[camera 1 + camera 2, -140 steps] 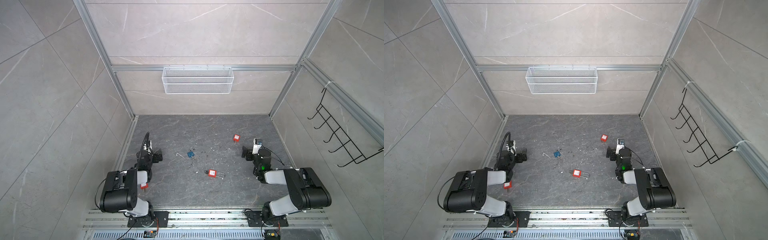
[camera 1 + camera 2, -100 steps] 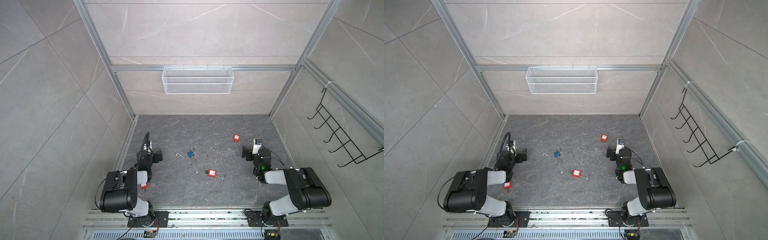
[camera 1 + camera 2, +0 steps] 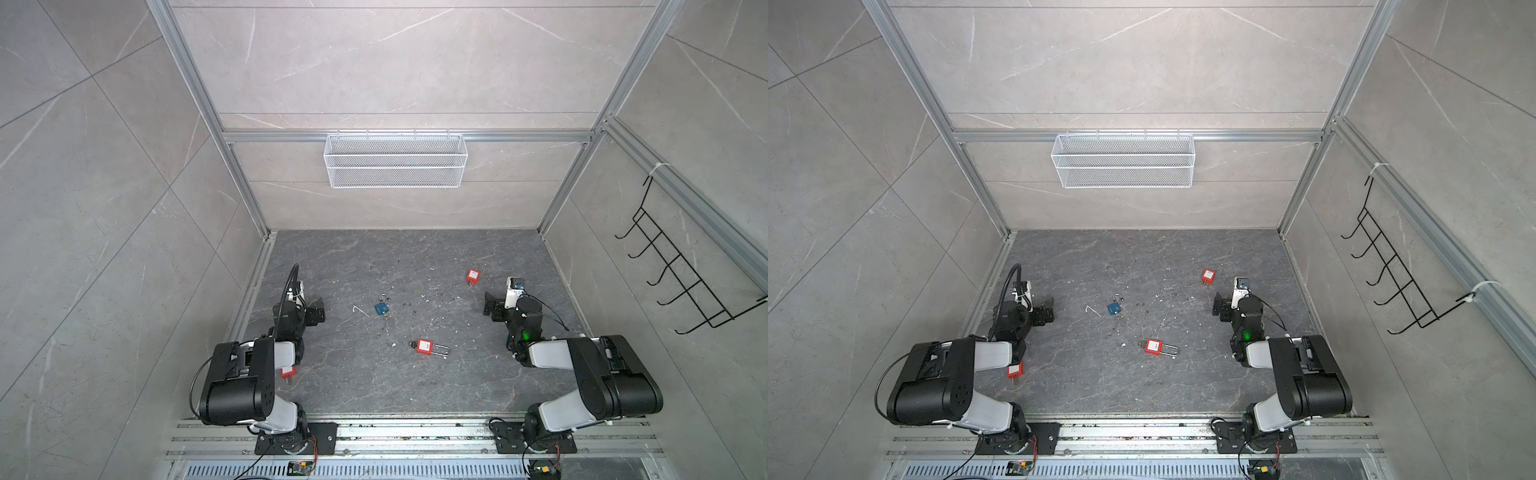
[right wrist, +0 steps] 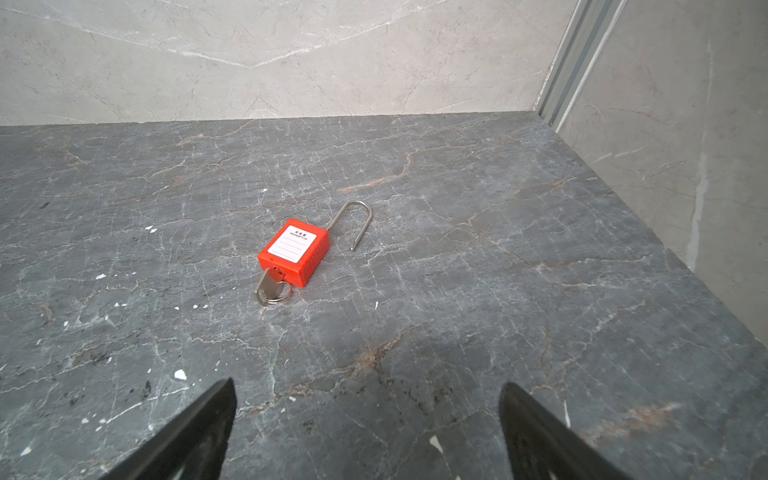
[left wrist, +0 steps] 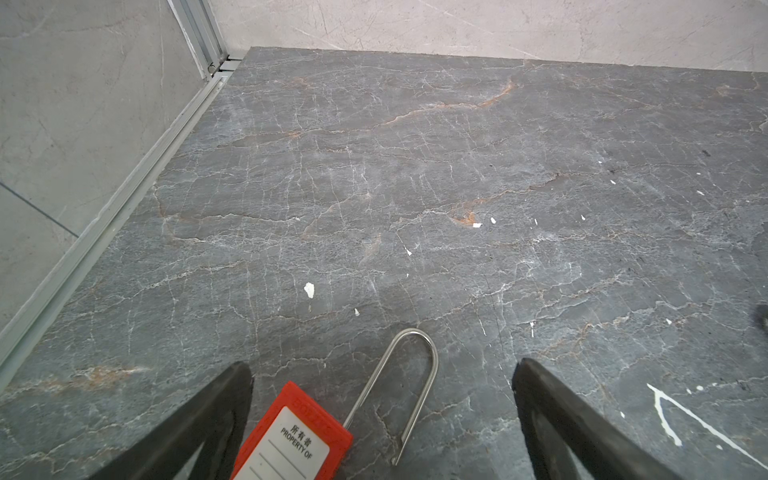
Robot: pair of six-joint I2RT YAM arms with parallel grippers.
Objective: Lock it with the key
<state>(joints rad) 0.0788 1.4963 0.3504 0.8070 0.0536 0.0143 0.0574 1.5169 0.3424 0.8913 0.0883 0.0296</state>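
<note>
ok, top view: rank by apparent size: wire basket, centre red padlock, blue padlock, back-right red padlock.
1. wire basket, by far.
2. centre red padlock, long shackle included.
3. blue padlock and back-right red padlock: they look about alike, so not ranked.

Nothing has visibly changed: the left hand (image 5: 381, 365) and right hand (image 4: 368, 382) sit exactly where they were.

L wrist view: red padlock (image 5: 293, 432) body cut off by frame edge, key end out of shot. Both top views: red lock (image 3: 287, 371) half hidden under L arm (image 3: 286, 353); can't tell if same one. On blue padlock (image 3: 381, 308), key too small to tell.
</note>
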